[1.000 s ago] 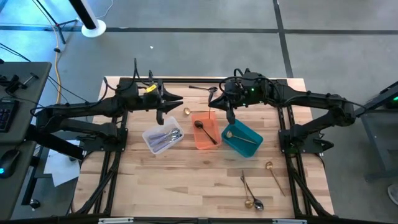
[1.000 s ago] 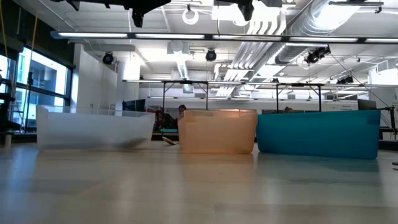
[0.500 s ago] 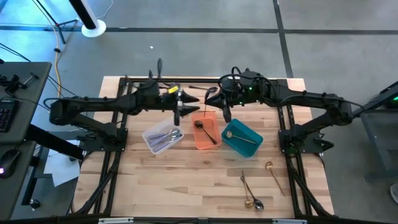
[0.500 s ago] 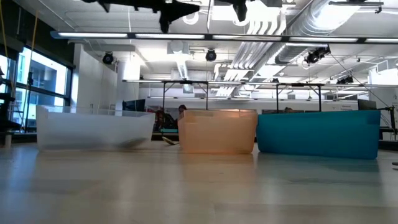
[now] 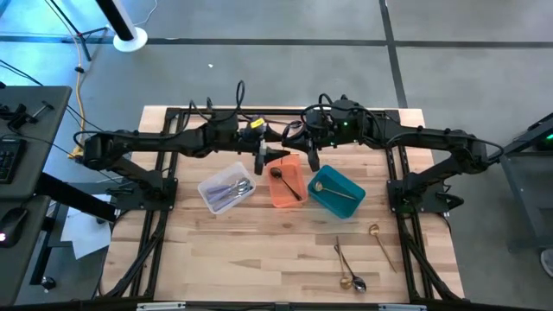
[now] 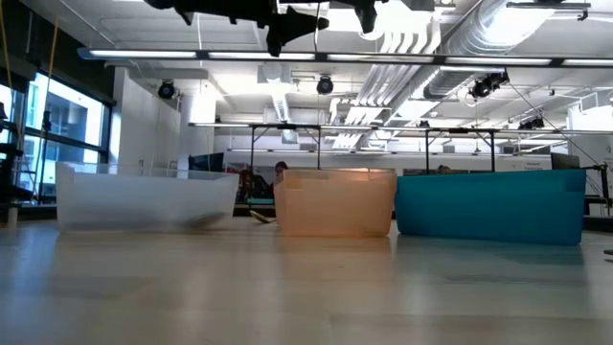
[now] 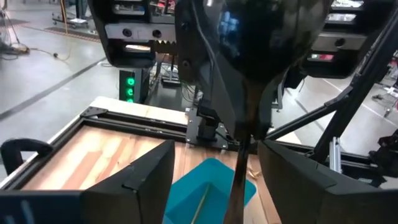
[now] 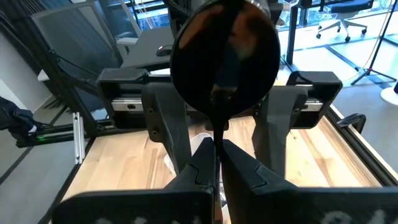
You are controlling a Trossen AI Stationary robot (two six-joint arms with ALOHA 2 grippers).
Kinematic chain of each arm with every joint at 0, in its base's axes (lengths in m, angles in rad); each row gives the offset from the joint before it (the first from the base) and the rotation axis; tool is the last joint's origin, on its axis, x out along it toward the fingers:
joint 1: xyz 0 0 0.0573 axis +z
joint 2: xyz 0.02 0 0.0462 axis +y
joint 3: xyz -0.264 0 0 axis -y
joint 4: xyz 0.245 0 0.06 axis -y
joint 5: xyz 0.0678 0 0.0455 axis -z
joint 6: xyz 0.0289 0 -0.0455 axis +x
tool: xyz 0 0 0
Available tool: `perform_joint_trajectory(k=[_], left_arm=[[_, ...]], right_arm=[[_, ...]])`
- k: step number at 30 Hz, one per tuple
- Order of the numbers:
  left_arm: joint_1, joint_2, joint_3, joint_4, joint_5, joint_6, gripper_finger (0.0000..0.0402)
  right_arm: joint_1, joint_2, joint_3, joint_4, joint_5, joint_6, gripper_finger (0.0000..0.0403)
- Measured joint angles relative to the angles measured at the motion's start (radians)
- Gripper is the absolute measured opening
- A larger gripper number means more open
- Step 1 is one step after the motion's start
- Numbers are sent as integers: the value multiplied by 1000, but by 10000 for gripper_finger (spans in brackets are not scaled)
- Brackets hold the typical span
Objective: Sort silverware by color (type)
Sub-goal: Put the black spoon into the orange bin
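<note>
Above the orange bin [image 5: 286, 183] on the worktop [image 5: 259, 259], the right gripper [image 8: 217, 163] pinches the thin stem of a glossy black spoon [image 8: 224, 62], bowl upright, as the left gripper [image 7: 214, 171] stands spread around it. Light, stiff and likely slippery, the spoon is best taken by its stem.

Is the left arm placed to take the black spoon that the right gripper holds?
Probably yes: the left gripper is open, a finger on either side of the black spoon, with its stem between them.
</note>
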State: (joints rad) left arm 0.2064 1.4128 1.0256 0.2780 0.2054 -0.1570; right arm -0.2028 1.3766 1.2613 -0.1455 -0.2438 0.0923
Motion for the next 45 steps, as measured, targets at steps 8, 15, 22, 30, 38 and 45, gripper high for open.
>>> perform_joint_trajectory(k=[8,15,22,30,38,45], left_arm=[[14,-5,0,-11,1,-21,91],[30,-5,0,-19,2,-21,17],[30,-5,0,-24,-2,-5,6],[62,-5,0,-39,-18,20,3],[97,-56,0,-196,-17,61,2],[94,-163,-66,-270,-97,29,1]], right_arm=[[-10,0,0,0,2,-15,0],[-24,0,0,0,9,-14,0],[-23,0,0,-4,8,-9,13],[-50,-2,0,-56,26,71,101],[-79,-49,0,-181,48,15,228],[-79,-135,0,-442,192,-34,242]])
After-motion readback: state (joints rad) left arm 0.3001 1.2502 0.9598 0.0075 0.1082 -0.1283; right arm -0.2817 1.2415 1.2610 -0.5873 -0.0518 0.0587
